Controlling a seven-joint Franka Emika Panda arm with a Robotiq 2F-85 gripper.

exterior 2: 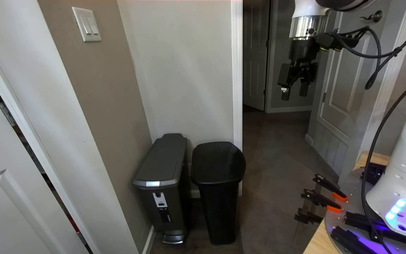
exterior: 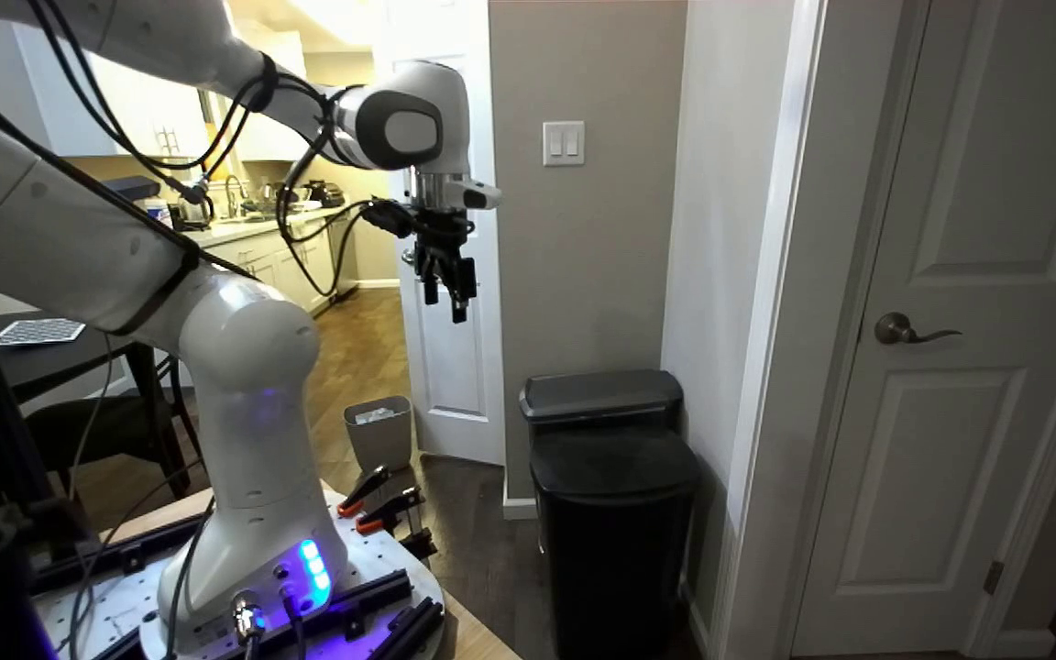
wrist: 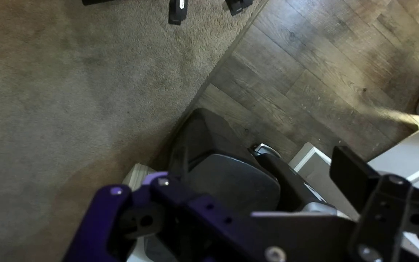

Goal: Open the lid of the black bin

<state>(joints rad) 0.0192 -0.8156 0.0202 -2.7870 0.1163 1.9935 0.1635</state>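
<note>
The black bin point(exterior: 615, 577) stands on the floor by the wall and also shows in an exterior view point(exterior 2: 220, 211). Its flat black lid point(exterior: 615, 458) is down on the body and also shows in an exterior view point(exterior 2: 218, 162). In the wrist view the lid point(wrist: 231, 182) lies below my fingers, partly covered by them. My gripper point(exterior: 445, 298) points down, well above the lid and apart from it. It is open and empty, with a gap between the fingertips in an exterior view point(exterior 2: 294, 92) and the wrist view point(wrist: 264, 167).
A dark grey pedal bin point(exterior 2: 167, 208) stands beside the black bin, against the wall point(exterior: 583, 275). A small grey wastebasket point(exterior: 379, 440) stands by the open white door point(exterior: 455, 367). Clamps point(exterior 2: 323, 199) stick out from the robot's table edge. A door frame point(exterior 2: 237, 88) rises behind the black bin.
</note>
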